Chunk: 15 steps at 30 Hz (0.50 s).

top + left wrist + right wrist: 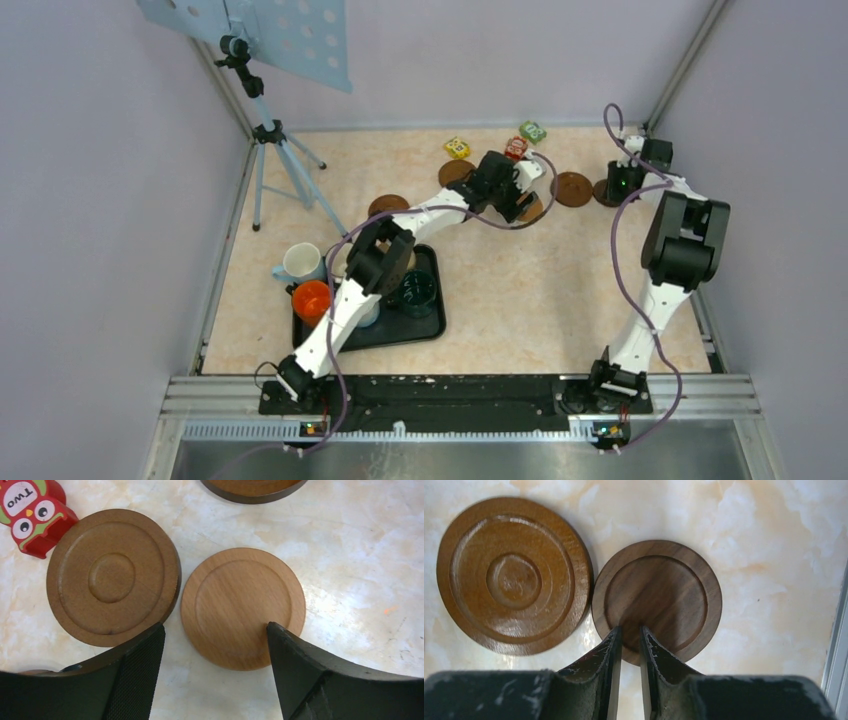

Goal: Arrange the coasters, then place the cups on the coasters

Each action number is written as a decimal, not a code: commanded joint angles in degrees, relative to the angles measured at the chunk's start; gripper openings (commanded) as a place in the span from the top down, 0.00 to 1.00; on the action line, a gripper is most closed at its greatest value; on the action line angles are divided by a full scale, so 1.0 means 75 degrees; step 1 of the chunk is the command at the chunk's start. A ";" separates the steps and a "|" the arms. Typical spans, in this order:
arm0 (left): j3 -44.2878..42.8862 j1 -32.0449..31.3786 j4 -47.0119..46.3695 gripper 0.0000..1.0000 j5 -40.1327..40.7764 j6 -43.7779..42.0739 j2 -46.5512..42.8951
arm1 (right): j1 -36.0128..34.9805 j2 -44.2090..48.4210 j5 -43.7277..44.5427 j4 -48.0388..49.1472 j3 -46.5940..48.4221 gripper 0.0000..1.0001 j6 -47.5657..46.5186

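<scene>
Several brown coasters lie along the far side of the table. My left gripper (216, 626) hangs open above two of them: its left finger (135, 675) overlaps the darker coaster (113, 576), and its right finger (310, 675) overlaps the lighter coaster (243, 608). My right gripper (631, 629) hovers over the near rim of a dark walnut coaster (657, 590). Its jaws are all but shut, with only a thin slit and nothing between them. A glossy brown coaster (514, 575) touches it on the left. The cups stand at the left: orange (311, 298), dark green (417, 292) and white with a blue handle (300, 264). Others are hidden under the left arm.
The orange and green cups sit on a black tray (432, 325). Yellow (457, 148), red (516, 148) and green (532, 131) blocks lie by the back wall, and the red owl block (30, 510) is beside the darker coaster. A tripod (275, 150) stands at the back left. A metal rail (836, 630) borders the right.
</scene>
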State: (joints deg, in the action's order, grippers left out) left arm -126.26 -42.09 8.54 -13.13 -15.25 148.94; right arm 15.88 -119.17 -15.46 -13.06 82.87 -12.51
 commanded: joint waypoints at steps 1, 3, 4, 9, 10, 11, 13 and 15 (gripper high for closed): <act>0.0375 -0.0122 0.0558 0.21 -0.0050 -0.0347 -0.0658 | -0.0031 0.0317 0.0041 -0.1024 -0.0620 0.81 -0.0593; 0.0625 -0.0152 0.0686 0.25 -0.0153 -0.0337 -0.0868 | -0.0034 0.0506 -0.0013 -0.1131 -0.0872 0.81 -0.0756; 0.0775 -0.0164 0.0760 0.26 -0.0203 -0.0326 -0.0971 | -0.0033 0.0603 -0.0056 -0.1192 -0.1000 0.81 -0.0847; 0.1562 -0.0184 0.1113 0.33 -0.0536 -0.0218 -0.1502 | -0.0031 0.1100 -0.0351 -0.1592 -0.1615 0.81 -0.1225; 0.1725 -0.0178 0.1182 0.34 -0.0600 -0.0209 -0.1599 | -0.0040 0.1222 -0.0378 -0.1674 -0.1726 0.81 -0.1292; 0.1882 -0.0178 0.1261 0.35 -0.0716 -0.0257 -0.1698 | -0.0037 0.1320 -0.0418 -0.1743 -0.1840 0.81 -0.1357; 0.2286 -0.0178 0.1442 0.38 -0.0902 -0.0388 -0.1890 | -0.0040 0.1532 -0.0516 -0.1851 -0.2103 0.81 -0.1516; 0.2606 -0.0178 0.1657 0.39 -0.1003 -0.0416 -0.2077 | -0.0032 0.1739 -0.0712 -0.1994 -0.2384 0.81 -0.1691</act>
State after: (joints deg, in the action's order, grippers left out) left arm -111.18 -43.22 14.96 -17.43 -16.73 138.02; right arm 15.88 -108.51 -18.22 -18.63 69.91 -21.45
